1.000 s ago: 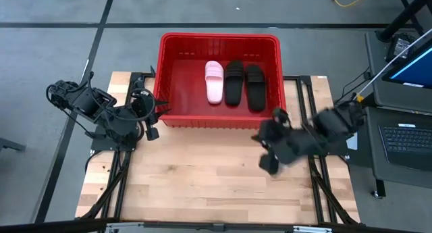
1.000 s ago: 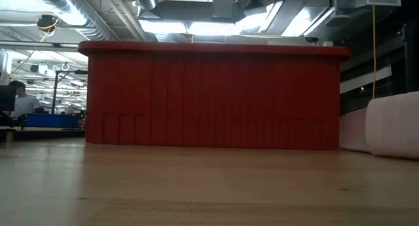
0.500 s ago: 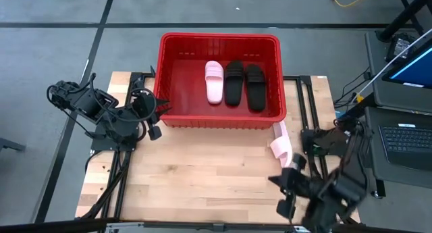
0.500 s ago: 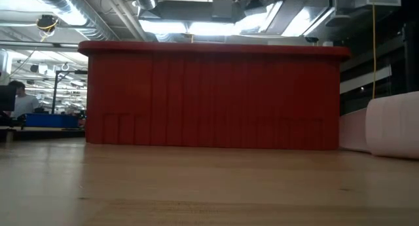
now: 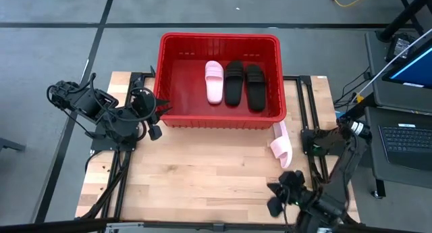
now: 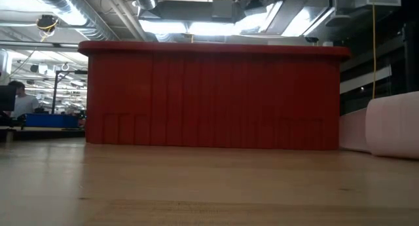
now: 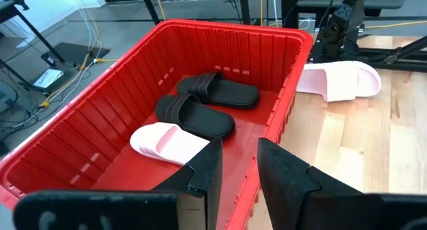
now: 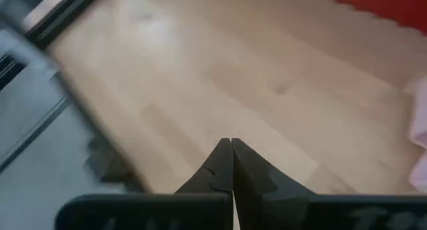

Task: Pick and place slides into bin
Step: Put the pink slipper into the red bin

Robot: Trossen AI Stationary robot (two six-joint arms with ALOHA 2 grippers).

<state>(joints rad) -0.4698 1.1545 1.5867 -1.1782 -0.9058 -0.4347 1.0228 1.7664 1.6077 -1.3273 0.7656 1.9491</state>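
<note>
The red bin stands at the table's far middle. One pale pink slide and two black slides lie side by side on its floor, soles down. The second pink slide lies on the table just off the bin's near right corner; it also shows in the left wrist view and the low view. My left gripper waits at the bin's near left corner, slightly open and empty. My right gripper is shut and empty, near the table's near right edge.
Bare wood spreads across the table's middle and near left. A laptop and a screen stand beyond the table's right edge. Metal frame rails run along both sides. A person sits far off in the room.
My right arm has drawn back from the bin's near right corner toward the table's near edge, turning as it went. The pink slide on the table, hidden under the arm before, now shows; in the low view it has stayed where it was.
</note>
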